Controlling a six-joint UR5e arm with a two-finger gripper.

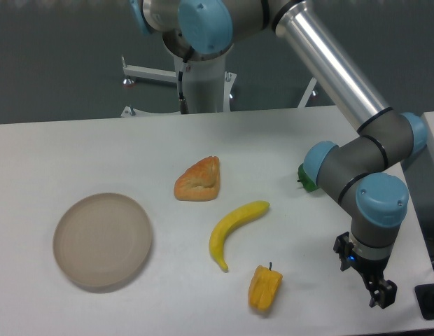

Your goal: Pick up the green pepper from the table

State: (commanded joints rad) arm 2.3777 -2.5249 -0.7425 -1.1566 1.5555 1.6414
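Observation:
The green pepper (pixel 305 179) lies on the white table (pixel 77 150) at the right. Only a small dark-green edge of it shows; the arm's grey and blue wrist joint hides the rest. My gripper (pixel 381 297) hangs low over the table's front right corner, well in front of the pepper and to its right. Its black fingers point down and stand wide apart, with nothing between them.
A yellow-orange pepper (pixel 264 288) lies near the front edge, left of the gripper. A banana (pixel 232 228) and a piece of bread (pixel 199 180) lie mid-table. A round beige plate (pixel 102 240) sits at the left. A dark object (pixel 430 301) stands at the right edge.

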